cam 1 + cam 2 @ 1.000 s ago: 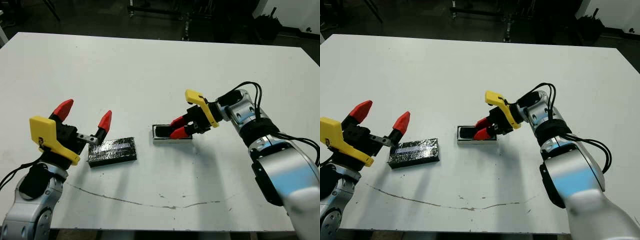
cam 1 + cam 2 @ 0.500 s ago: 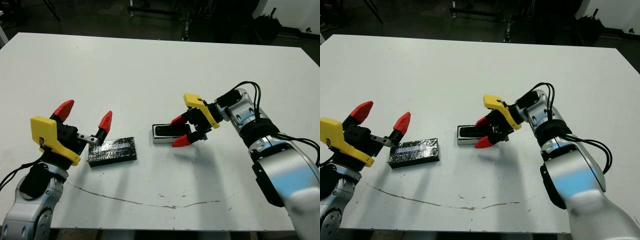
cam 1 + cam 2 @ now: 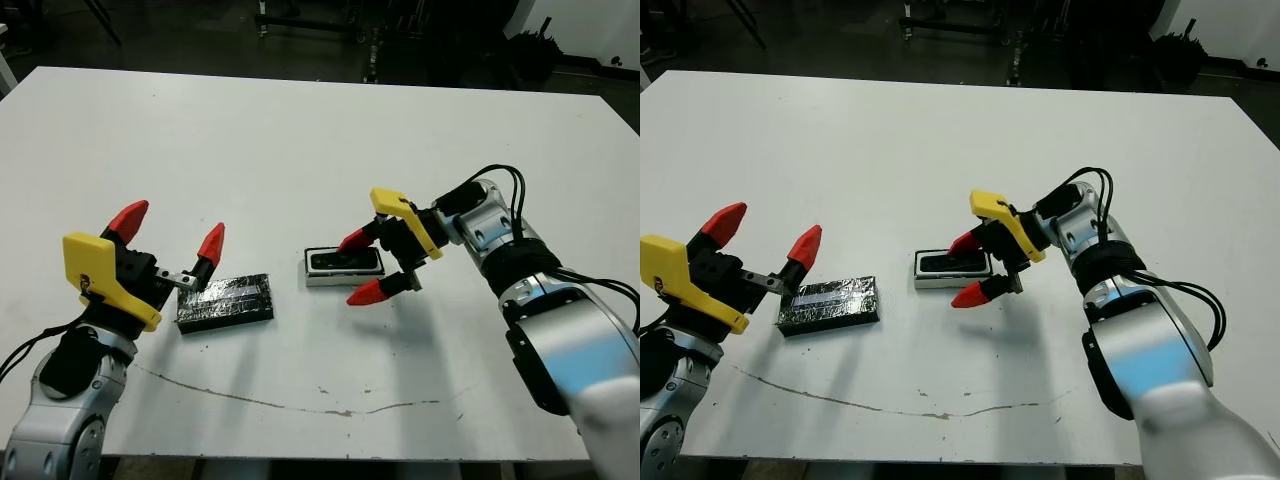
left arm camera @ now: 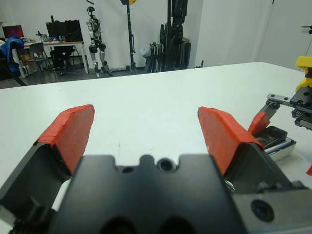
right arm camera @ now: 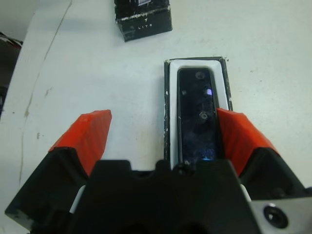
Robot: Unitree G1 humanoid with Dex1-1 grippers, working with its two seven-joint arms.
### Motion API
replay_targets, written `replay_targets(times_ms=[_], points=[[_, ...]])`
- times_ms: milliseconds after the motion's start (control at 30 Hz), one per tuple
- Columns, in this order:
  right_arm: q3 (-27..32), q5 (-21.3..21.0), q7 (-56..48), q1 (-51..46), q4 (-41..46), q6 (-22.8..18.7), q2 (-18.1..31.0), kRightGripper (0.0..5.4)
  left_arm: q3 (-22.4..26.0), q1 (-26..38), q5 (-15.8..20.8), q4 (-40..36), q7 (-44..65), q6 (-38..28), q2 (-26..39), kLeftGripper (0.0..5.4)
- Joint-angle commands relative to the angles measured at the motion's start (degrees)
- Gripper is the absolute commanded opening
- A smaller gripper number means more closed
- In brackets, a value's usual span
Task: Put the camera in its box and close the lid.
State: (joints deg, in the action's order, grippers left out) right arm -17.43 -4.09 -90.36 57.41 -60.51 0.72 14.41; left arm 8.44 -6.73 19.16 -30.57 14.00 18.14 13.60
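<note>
Broadly, the white table (image 3: 300,130) carries everything, with the two arms reaching in from either side. On the robot's right, the right gripper (image 3: 362,266) is spread wide beside the box (image 3: 343,268), one finger at the box's far edge and the other hanging off its near side, gripping nothing. The left gripper (image 3: 168,232) is likewise wide and empty, poised above the table beside the lid (image 3: 225,299), which lies flat on the table, well apart from the box. The camera (image 5: 197,114) sits inside the box's white lining, so placement looks done. Closing remains: the lid must be grasped, carried across and squared over the box. Small white lettering shows on the lid's side in the right wrist view, too small to read reliably.
</note>
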Motion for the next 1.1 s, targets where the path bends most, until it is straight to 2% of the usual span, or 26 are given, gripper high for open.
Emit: replay_targets(times_ms=[33, 267, 400, 500, 567, 667, 767, 900, 967, 1100], points=[[2.6, 0.6, 1.6, 1.3, 0.9, 1.1, 4.3, 5.38, -0.1, -0.5, -0.3, 0.1, 0.2, 0.6, 0.7, 5.4], [5.6, 2.5, 1.0, 3.5, 4.1, -2.6, 7.9, 5.38, -0.3, -0.4, -1.2, 0.5, 0.3, -0.1, 0.7, 5.4], [7.3, 3.8, 0.3, 4.7, 6.8, -2.3, 10.1, 5.38, -0.1, -0.3, 0.2, 0.5, 0.6, 0.5, 0.3, 5.4], [8.1, 4.8, -0.6, 6.1, 8.1, -5.7, 11.6, 5.38, -0.2, -0.2, -0.2, 0.1, 0.1, 1.0, 0.5, 5.4], [8.5, 5.3, -0.8, 6.5, 9.3, -6.6, 12.5, 5.38, -0.3, -0.2, -0.5, 0.1, 0.1, 0.8, 0.6, 5.4], [11.0, 7.4, 2.2, 5.6, 12.6, -9.2, 13.6, 5.38, -0.5, -0.2, -0.6, -0.1, 0.0, 0.8, 0.4, 5.4], [14.5, 9.0, 11.8, 0.7, 22.1, -13.7, 13.7, 5.23, -0.4, -0.3, -0.2, -0.1, 0.0, 1.0, 0.4, 5.4], [16.9, 9.0, 26.5, -10.1, 40.3, -16.5, 11.6, 4.84, -0.5, -0.3, -0.3, 0.3, 0.1, 0.2, 0.2, 5.4], [16.5, 8.7, 31.5, -14.6, 46.5, -15.8, 10.3, 4.54, -0.6, -0.3, -0.6, 0.2, 0.0, 0.2, 0.2, 5.4], [14.5, 8.2, 37.8, -21.0, 52.8, -13.0, 8.2, 3.97, -0.8, -0.2, -0.7, -0.2, -0.2, 0.8, 0.3, 5.4]])
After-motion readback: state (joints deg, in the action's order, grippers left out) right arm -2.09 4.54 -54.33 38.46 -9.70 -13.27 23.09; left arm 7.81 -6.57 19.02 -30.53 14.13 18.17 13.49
